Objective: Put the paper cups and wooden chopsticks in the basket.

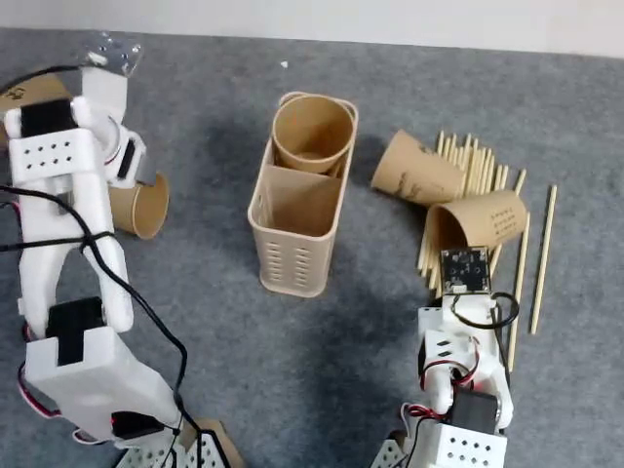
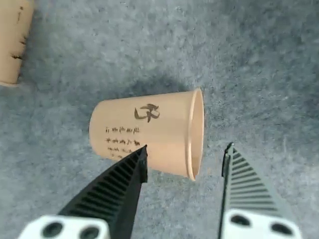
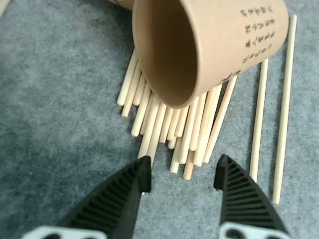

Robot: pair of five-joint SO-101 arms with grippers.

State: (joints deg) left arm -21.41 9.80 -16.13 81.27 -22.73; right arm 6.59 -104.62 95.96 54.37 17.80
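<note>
A tan slotted basket (image 1: 292, 244) stands mid-table with one paper cup (image 1: 312, 132) upright in its far compartment. Beside the left arm (image 1: 68, 185) a cup (image 1: 144, 207) lies on its side. My left gripper (image 2: 187, 149) hovers open just above that printed cup (image 2: 147, 132), one finger over its wall and the other past its rim. At the right, two cups (image 1: 419, 168) (image 1: 480, 219) lie on a pile of wooden chopsticks (image 1: 478, 166). My right gripper (image 3: 183, 167) is open, above the near ends of the chopsticks (image 3: 174, 129), in front of the nearer cup's mouth (image 3: 199, 45).
Another cup (image 1: 24, 93) lies at the far left edge and appears in the left wrist view as a cup (image 2: 12, 40). Two loose chopsticks (image 1: 541, 258) (image 3: 259, 119) lie right of the pile. Grey felt covers the table; cables trail along the left arm.
</note>
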